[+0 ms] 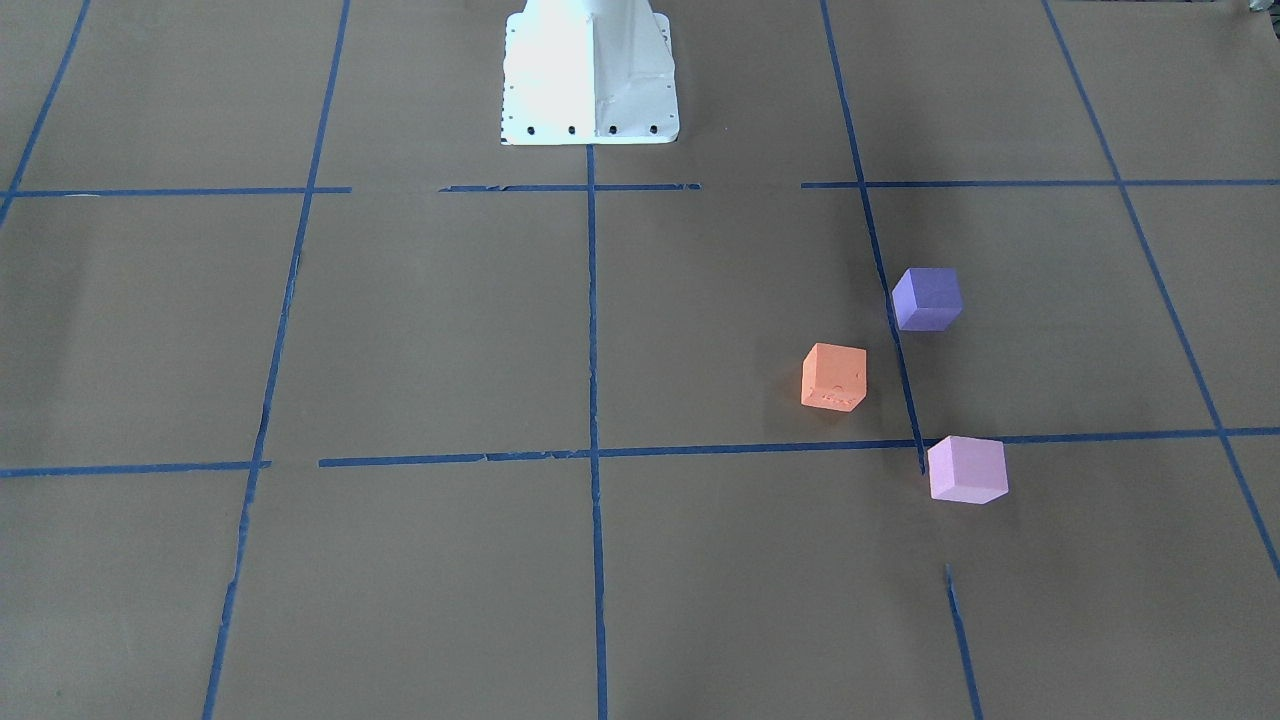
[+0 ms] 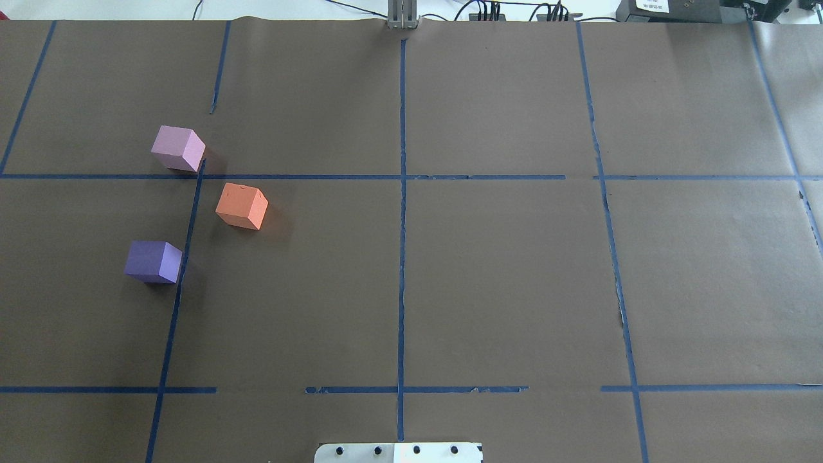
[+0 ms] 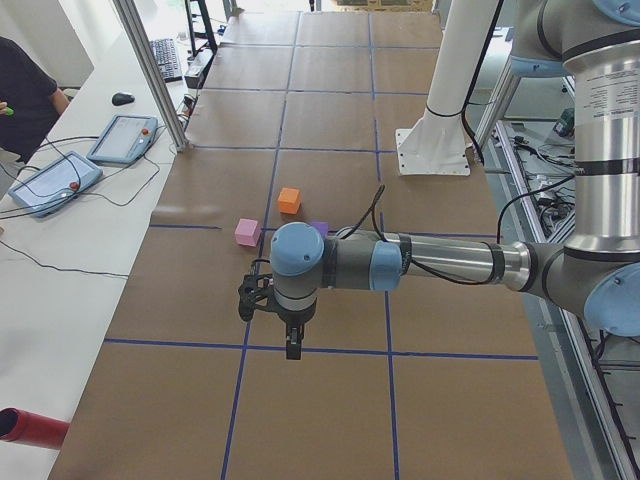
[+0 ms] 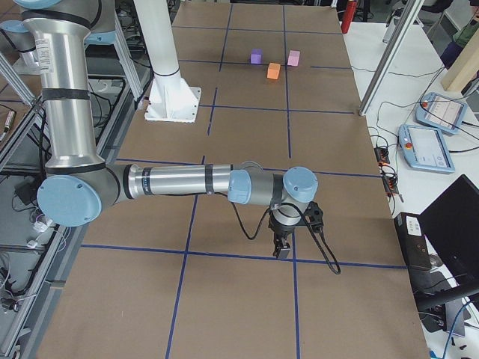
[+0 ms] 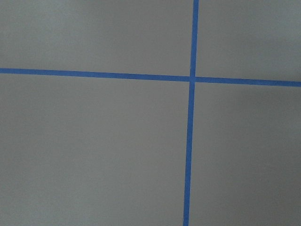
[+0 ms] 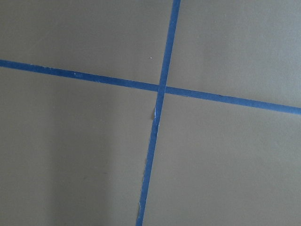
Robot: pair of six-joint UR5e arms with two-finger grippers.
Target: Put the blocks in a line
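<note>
Three foam cubes lie apart on the brown paper on the robot's left side of the table. The orange block point(image 1: 833, 377) point(image 2: 242, 206) lies between the dark purple block point(image 1: 927, 298) point(image 2: 153, 261), nearer the robot, and the pale pink block point(image 1: 966, 469) point(image 2: 178, 148), farther out. They form a bent row, not touching. My left gripper point(image 3: 292, 345) shows only in the exterior left view, hanging above the paper well short of the blocks. My right gripper point(image 4: 282, 250) shows only in the exterior right view, far from them. I cannot tell if either is open. The wrist views show only paper and tape.
Blue tape lines divide the paper into a grid. The white robot base point(image 1: 588, 80) stands at the table's middle edge. Two teach pendants point(image 3: 122, 138), a metal post point(image 3: 150, 70) and a red cylinder point(image 3: 30, 428) lie along the operators' side, where a person stands.
</note>
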